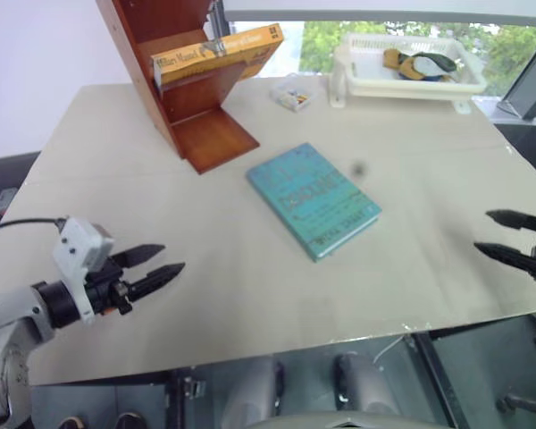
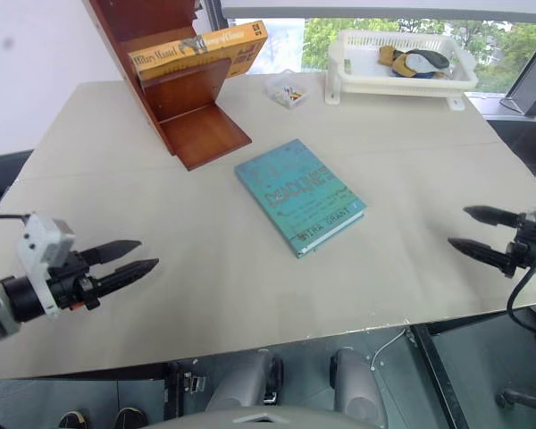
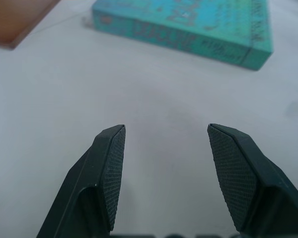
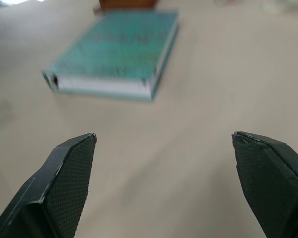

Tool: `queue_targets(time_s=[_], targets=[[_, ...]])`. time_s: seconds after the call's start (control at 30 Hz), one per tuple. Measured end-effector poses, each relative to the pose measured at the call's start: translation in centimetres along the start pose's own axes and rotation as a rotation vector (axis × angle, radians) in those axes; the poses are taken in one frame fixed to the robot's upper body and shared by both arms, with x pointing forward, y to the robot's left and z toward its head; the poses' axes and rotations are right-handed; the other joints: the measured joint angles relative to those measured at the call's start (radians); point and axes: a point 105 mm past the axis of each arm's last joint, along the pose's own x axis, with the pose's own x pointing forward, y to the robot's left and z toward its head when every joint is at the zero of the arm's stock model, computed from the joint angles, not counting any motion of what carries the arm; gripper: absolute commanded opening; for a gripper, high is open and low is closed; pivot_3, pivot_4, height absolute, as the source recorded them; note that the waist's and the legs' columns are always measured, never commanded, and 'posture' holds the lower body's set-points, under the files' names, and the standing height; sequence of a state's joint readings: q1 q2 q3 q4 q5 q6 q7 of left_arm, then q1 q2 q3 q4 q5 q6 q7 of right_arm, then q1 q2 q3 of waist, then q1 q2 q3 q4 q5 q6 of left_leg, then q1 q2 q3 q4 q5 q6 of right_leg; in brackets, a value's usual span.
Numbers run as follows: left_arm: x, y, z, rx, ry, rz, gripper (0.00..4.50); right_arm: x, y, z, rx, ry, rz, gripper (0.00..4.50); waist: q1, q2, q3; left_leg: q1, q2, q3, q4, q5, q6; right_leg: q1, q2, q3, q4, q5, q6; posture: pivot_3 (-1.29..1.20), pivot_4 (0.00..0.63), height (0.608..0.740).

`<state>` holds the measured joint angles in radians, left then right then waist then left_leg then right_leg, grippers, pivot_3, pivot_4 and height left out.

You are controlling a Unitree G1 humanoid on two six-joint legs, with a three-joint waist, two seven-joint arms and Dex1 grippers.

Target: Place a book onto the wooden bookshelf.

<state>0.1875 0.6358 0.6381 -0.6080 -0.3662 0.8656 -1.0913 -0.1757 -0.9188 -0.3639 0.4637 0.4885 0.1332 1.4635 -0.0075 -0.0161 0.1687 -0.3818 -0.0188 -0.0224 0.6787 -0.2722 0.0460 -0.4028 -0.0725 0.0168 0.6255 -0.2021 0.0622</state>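
Observation:
The orange-yellow book lies flat on a shelf board of the reddish-brown wooden bookshelf at the table's far left, its yellow spine facing me. My left gripper hovers low over the near left of the table, open and empty, pointing toward the middle. In the left wrist view its fingers stand apart over bare tabletop. My right gripper is at the table's right edge, open and empty, pointing left. Both grippers are well away from the bookshelf.
A teal-covered book lies flat in the middle of the table between the two grippers. A white plastic basket holding a few items stands at the back right. A small clear box sits beside the bookshelf. The table's front edge is close.

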Motion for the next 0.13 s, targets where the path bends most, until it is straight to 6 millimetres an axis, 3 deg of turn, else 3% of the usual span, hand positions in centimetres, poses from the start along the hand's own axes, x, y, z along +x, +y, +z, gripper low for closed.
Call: queue_targets(time_s=[0.13], targets=[[1.42, 0.24, -0.98, -0.022, -0.029, 0.030, 2.90, -0.32, -0.52, -0.73, 0.005, 0.015, -0.038, 4.50, -0.003, 0.002, -0.002, 0.001, 0.001, 0.001, 0.000, 0.000, 0.000, 0.001, 0.000, 0.001, 0.000, 0.001, -0.001, 0.00, 0.150, 0.740]])
